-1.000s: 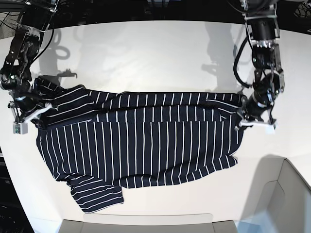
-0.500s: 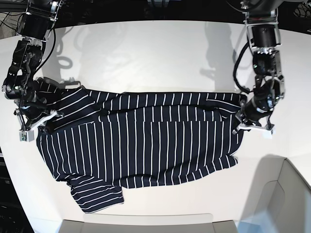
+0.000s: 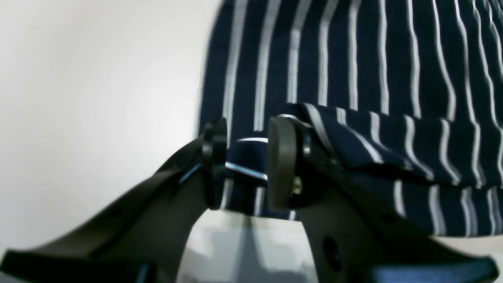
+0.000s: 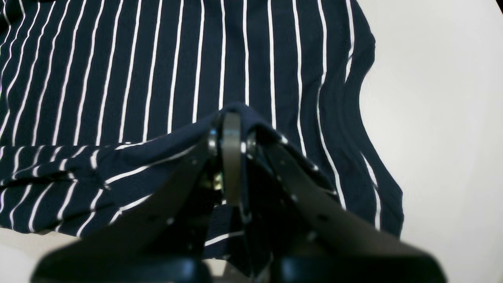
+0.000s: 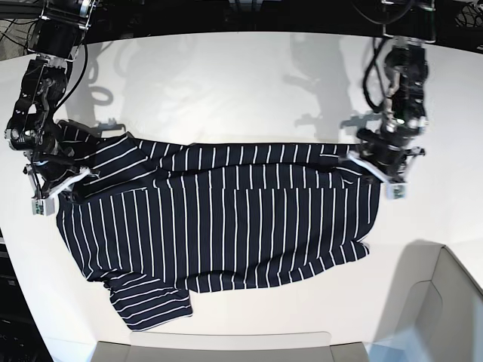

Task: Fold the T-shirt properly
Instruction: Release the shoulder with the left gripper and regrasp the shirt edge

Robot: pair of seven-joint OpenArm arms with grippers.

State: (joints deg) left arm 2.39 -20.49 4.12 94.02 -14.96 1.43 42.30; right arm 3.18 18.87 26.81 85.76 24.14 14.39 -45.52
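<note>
the t-shirt point(image 5: 219, 226) lies spread on the white table point(image 5: 226, 83), its top strip folded down over the body and one sleeve sticking out at the lower corner nearest the camera. at the shirt's edge on the base view's left, the right gripper point(image 4: 232, 157) is clamped tight on a bunched fold of the striped fabric. at the opposite edge, the left gripper point(image 3: 245, 165) stands with its jaws parted, a bit of cloth between them but not pinched.
</note>
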